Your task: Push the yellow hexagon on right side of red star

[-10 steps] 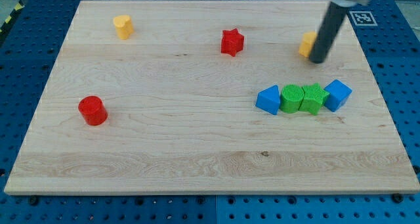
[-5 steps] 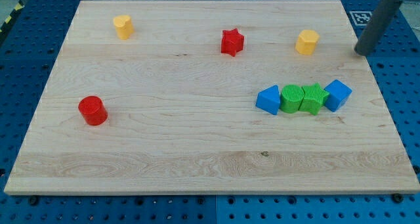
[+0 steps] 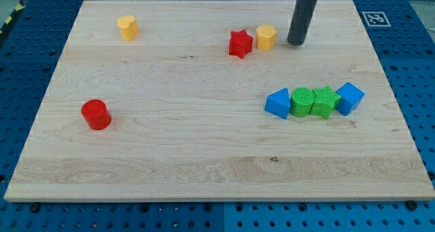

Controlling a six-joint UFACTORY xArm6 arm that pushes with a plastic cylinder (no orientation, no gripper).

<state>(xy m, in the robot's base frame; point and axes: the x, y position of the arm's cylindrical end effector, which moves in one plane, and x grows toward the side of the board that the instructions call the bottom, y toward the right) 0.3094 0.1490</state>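
Pushed leftward, yellow hexagon now neighbours red star.

A pale wooden counter fills most of the frame, lying on a blue pegboard. In the upper left sits a yellow heart-shaped block. At the left middle stands a red cylinder. Right of centre, four blocks form a touching row: a blue triangle, a green round block, a green star-like block and a blue cube. A black-and-white marker tag lies in the upper right.
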